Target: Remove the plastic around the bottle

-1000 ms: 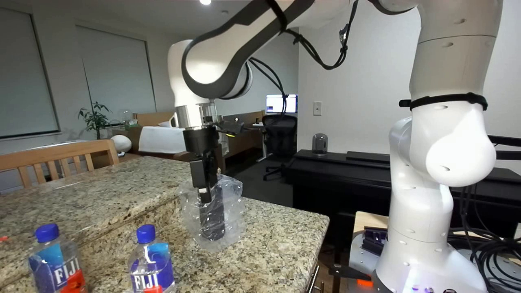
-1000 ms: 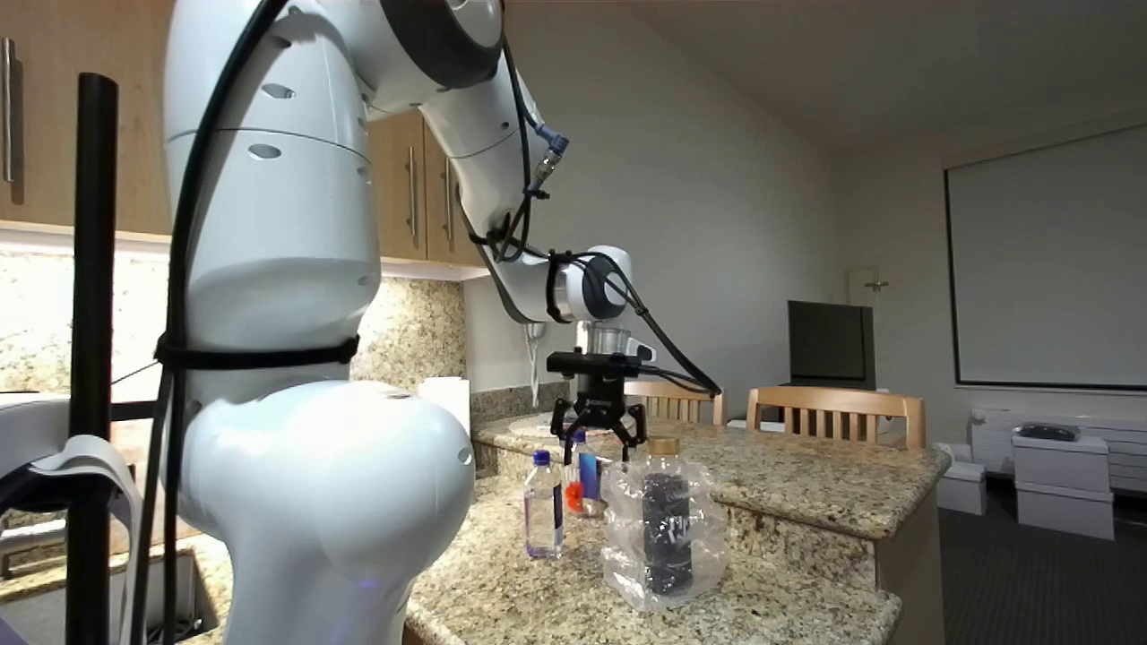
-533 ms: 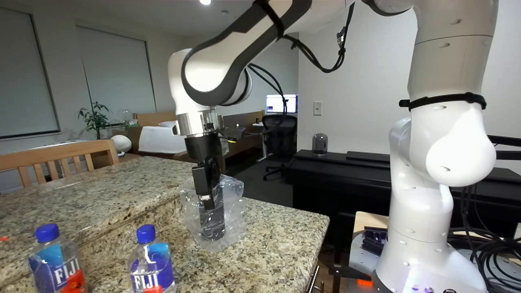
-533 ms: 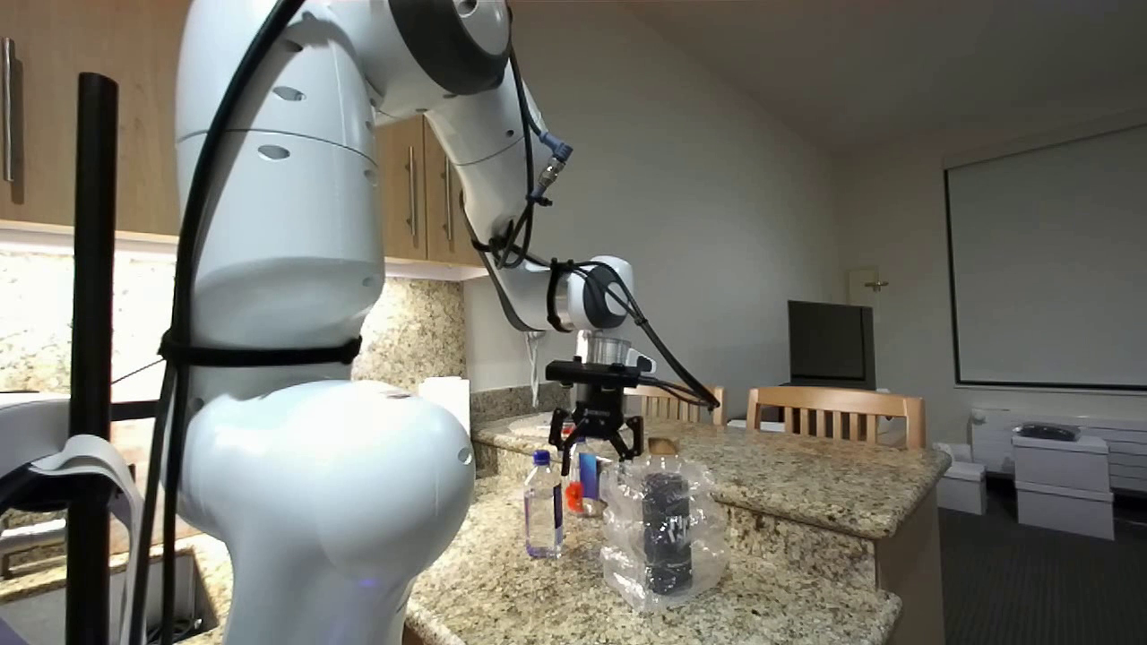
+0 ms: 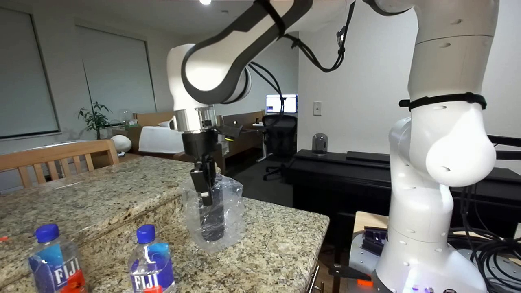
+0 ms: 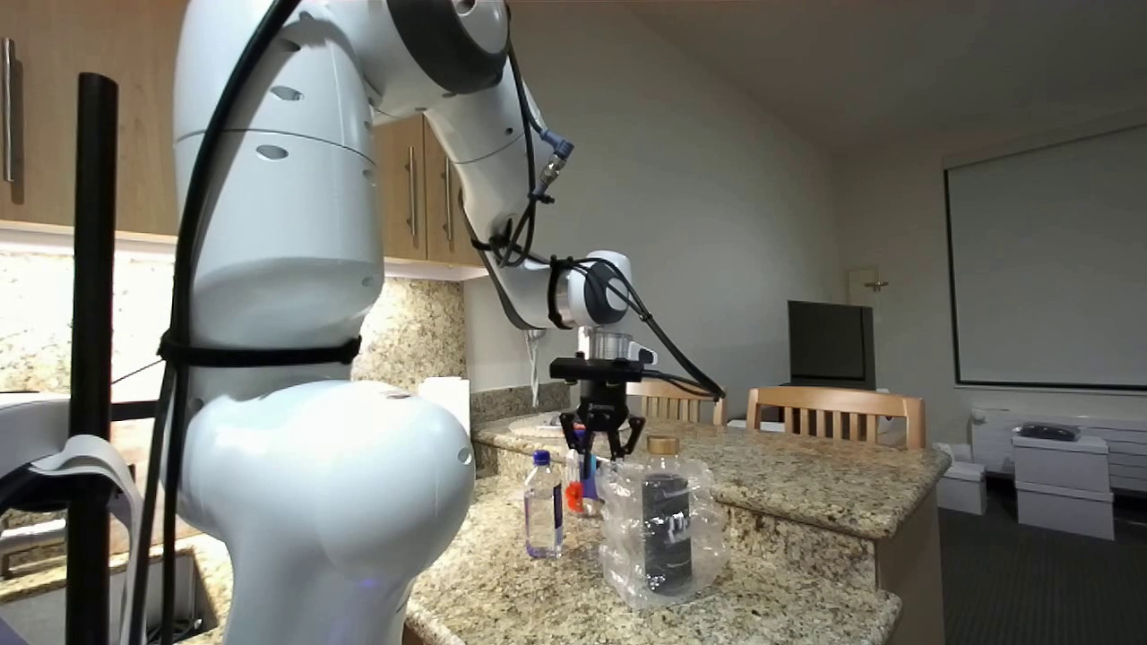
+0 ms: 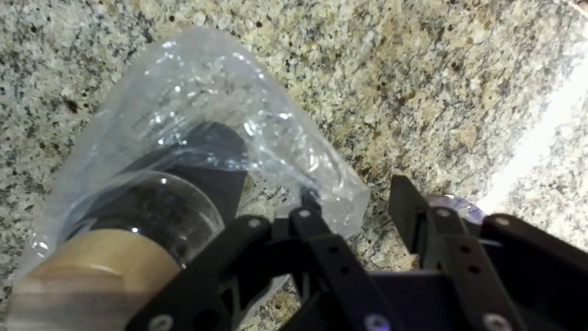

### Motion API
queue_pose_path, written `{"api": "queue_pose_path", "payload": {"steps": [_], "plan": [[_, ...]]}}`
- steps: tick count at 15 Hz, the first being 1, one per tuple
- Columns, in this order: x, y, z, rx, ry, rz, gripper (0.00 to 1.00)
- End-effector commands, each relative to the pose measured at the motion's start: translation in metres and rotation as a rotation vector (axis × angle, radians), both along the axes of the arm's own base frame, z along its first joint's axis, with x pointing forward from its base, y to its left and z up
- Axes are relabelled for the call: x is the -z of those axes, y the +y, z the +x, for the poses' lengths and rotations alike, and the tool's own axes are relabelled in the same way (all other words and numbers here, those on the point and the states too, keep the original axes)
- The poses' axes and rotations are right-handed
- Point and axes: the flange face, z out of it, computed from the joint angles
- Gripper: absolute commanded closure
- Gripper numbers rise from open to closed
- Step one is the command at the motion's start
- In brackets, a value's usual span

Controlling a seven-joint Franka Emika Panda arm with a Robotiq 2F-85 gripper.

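The dark bottle (image 6: 667, 546) with its tan top stands upright on the counter, wrapped by the clear crinkled plastic (image 6: 618, 528). In the wrist view the bottle's tan top (image 7: 110, 257) is at lower left, and the plastic (image 7: 197, 59) spreads around and beyond it. My gripper (image 7: 353, 191) points down beside the bottle, its jaws partly drawn in but apart. The left finger's tip shows through the film, seemingly inside the plastic; the right finger (image 7: 404, 207) is outside it. A loose plastic edge lies in the gap, not pinched. In an exterior view the gripper (image 5: 206, 199) overlaps the bottle.
Two clear water bottles with blue caps, one (image 5: 150, 264) and another (image 5: 59, 264), stand on the counter (image 5: 276, 240) near the gripper. A raised granite ledge (image 6: 806, 475) runs behind the bottle. Wooden chairs (image 6: 838, 412) stand past the ledge.
My gripper dipped, then rose slightly, and sits a little lower than a second ago. Its fingers have come much closer together. The plastic's near edge has shifted slightly towards the gripper.
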Motion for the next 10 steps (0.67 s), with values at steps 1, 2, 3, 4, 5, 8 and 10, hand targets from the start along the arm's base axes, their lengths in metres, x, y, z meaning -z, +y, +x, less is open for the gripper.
{"api": "queue_pose_path", "payload": {"steps": [1,2,3,4,5,8,10], "plan": [[-0.006,-0.004,0.000,-0.006,-0.036,-0.012,0.85],[-0.006,-0.004,0.001,-0.005,-0.038,-0.011,0.88],[-0.005,-0.005,0.001,-0.004,-0.037,-0.007,0.90],[-0.005,-0.006,0.001,-0.003,-0.038,-0.006,0.93],[-0.005,-0.007,0.001,-0.001,-0.037,-0.002,0.93],[-0.009,-0.011,0.003,0.009,-0.049,0.001,0.89],[-0.013,-0.014,0.006,0.017,-0.065,0.000,0.87]]}}
